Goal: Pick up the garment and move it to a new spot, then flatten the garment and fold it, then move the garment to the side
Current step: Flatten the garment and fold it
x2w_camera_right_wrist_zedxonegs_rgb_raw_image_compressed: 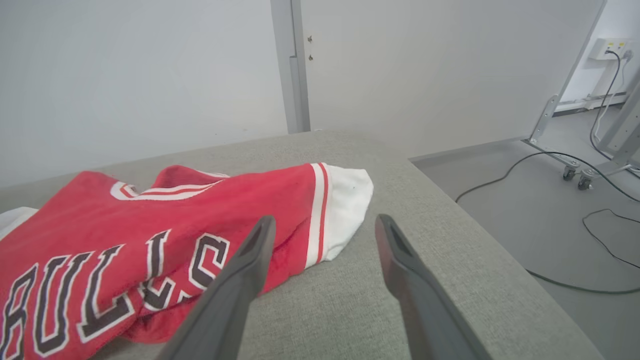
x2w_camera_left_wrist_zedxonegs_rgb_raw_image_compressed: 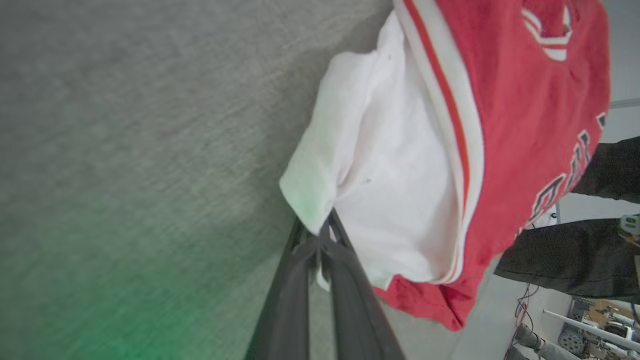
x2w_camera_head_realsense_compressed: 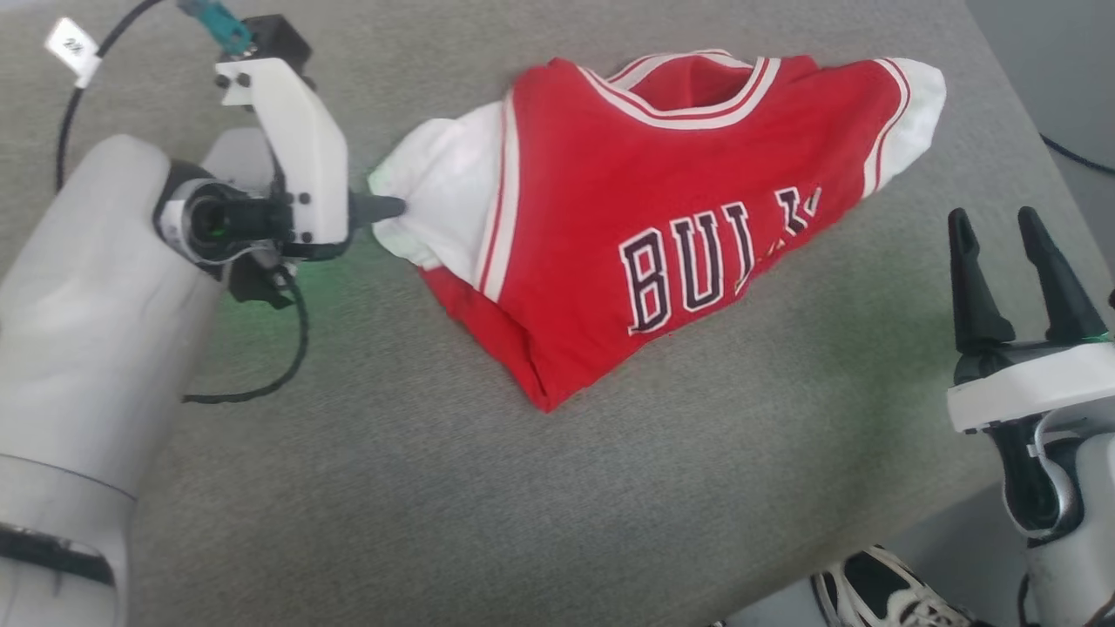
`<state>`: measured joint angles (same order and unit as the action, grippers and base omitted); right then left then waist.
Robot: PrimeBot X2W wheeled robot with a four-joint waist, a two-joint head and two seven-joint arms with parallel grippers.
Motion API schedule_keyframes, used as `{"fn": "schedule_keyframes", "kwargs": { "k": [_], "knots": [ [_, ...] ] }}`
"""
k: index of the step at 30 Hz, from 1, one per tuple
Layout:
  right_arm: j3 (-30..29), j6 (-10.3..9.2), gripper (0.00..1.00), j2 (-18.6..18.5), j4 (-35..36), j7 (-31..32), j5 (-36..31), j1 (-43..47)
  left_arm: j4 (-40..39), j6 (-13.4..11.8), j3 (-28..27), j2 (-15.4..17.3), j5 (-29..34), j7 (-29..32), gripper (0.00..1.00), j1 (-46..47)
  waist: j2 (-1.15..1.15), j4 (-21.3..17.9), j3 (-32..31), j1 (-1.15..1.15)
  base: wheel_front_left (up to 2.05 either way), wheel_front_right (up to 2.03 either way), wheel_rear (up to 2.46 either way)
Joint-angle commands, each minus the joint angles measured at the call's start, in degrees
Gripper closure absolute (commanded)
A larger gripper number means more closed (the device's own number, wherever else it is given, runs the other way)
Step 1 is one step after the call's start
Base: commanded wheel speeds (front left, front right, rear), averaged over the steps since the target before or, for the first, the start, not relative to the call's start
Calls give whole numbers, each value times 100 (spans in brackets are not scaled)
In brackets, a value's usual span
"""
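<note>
The garment (x2w_camera_head_realsense_compressed: 662,209), a red jersey with white sleeves and dark "BULLS" lettering, lies crumpled on the grey table (x2w_camera_head_realsense_compressed: 435,488). My left gripper (x2w_camera_head_realsense_compressed: 396,207) is shut on the edge of the garment's white left sleeve (x2w_camera_head_realsense_compressed: 435,192). The left wrist view shows both dark fingers pinching the sleeve (x2w_camera_left_wrist_zedxonegs_rgb_raw_image_compressed: 380,170) hem at the left gripper (x2w_camera_left_wrist_zedxonegs_rgb_raw_image_compressed: 324,227). My right gripper (x2w_camera_head_realsense_compressed: 1002,228) stands open at the table's right side, apart from the garment. In the right wrist view the right gripper (x2w_camera_right_wrist_zedxonegs_rgb_raw_image_compressed: 324,224) points toward the garment (x2w_camera_right_wrist_zedxonegs_rgb_raw_image_compressed: 150,235) and its other white sleeve (x2w_camera_right_wrist_zedxonegs_rgb_raw_image_compressed: 347,210).
A black cable (x2w_camera_head_realsense_compressed: 261,383) loops beside my left forearm. The table's right edge (x2w_camera_right_wrist_zedxonegs_rgb_raw_image_compressed: 475,220) drops to a floor with cables (x2w_camera_right_wrist_zedxonegs_rgb_raw_image_compressed: 575,200). A shoe (x2w_camera_head_realsense_compressed: 880,592) stands on the floor below the table's front right corner. A person's dark-trousered legs (x2w_camera_left_wrist_zedxonegs_rgb_raw_image_compressed: 575,260) show beyond the table.
</note>
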<state>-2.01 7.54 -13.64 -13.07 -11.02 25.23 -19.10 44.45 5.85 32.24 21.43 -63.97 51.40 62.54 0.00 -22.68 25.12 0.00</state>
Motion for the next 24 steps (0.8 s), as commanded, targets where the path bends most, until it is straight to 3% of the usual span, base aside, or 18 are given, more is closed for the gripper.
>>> {"fn": "schedule_keyframes", "kwargs": {
  "k": [1, 14, 21, 24],
  "knots": [
    [-21, -10, 0, -50, 61, 31, -39, -16, 70, 39, -41, 150, 50, -131, 100, 49, 0, 185, -116, 0, 0, 0, 0],
    [-107, -10, 0, -183, 359, 399, -162, 124, 318, 97, -195, 1070, 261, -715, 100, -332, 0, 978, -404, 0, 0, 0, 0],
    [-240, -10, 0, -222, 516, 563, -210, 228, 378, 109, -140, 1373, 359, -837, 100, -530, 0, 1172, -481, 0, 0, 0, 0],
    [-270, -10, 0, -230, 603, 638, -213, 235, 388, 117, -184, 1361, 324, -991, 100, -615, 0, 1235, -507, 0, 0, 0, 0]
  ]
}}
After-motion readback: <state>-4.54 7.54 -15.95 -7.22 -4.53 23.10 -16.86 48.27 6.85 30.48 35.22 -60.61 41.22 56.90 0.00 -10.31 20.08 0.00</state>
